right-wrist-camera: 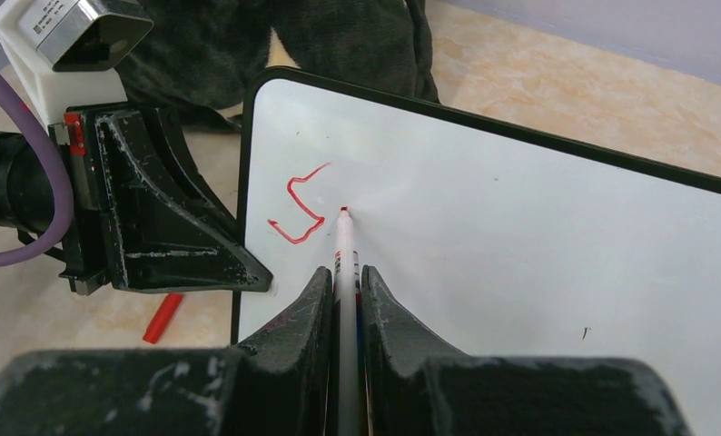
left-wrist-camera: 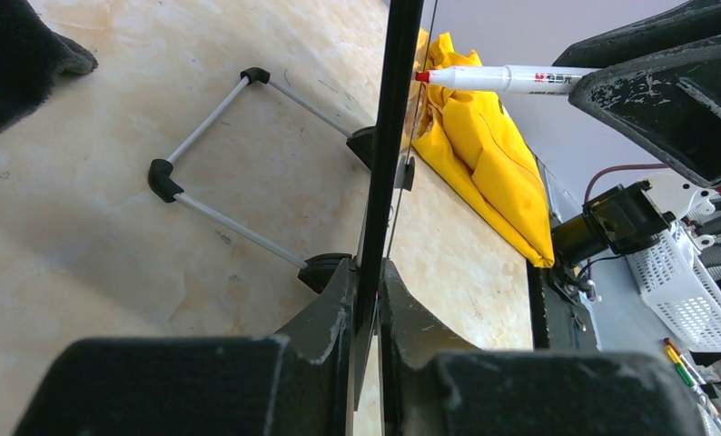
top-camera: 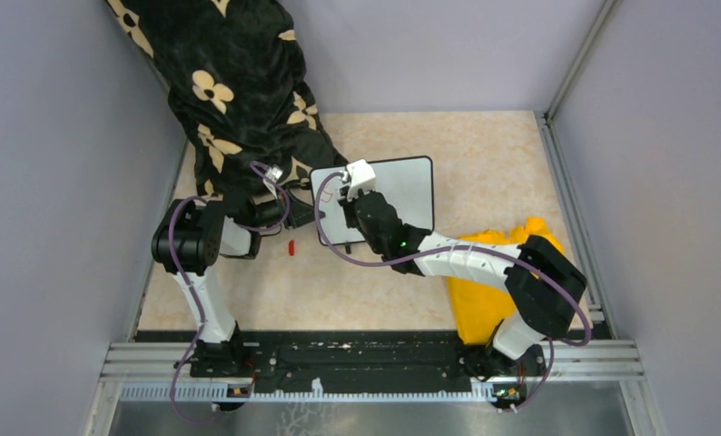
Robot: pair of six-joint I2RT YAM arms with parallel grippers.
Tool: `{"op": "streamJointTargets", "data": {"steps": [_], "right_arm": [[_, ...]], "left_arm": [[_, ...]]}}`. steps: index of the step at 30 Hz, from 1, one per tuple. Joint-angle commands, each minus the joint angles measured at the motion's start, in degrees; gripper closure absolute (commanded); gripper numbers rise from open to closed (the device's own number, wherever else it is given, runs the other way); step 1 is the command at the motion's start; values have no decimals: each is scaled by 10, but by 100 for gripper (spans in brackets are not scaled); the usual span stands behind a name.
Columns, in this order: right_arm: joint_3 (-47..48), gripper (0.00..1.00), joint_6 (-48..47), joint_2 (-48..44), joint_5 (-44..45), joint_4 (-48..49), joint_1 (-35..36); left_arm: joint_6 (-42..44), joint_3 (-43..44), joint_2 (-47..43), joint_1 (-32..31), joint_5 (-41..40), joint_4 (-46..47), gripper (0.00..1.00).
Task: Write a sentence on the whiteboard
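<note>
One whiteboard [right-wrist-camera: 520, 254] is clamped by the left gripper [left-wrist-camera: 368, 300]; one marker [right-wrist-camera: 345, 259], tip beside a red letter [right-wrist-camera: 300, 213], is clenched by the right gripper [right-wrist-camera: 343, 291].

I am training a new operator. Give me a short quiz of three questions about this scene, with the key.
1. True or false: the left end effector grips the whiteboard by its edge.
2. What does the right end effector hold? A) a sponge B) a marker C) a cup
3. Fill in: the writing on the whiteboard is ___ in colour.
Key: 1 true; 2 B; 3 red.
</note>
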Motion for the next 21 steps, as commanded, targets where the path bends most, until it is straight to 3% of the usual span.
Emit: {"op": "streamJointTargets", "data": {"steps": [1,21], "right_arm": [[7,100,9,4,-2,18,-6],[-34,100,25,-15,-1,9,-6]], "left_arm": [[9,-7,7,3,5,-11,100],[7,-8,7,3,3,-11,100]]}}
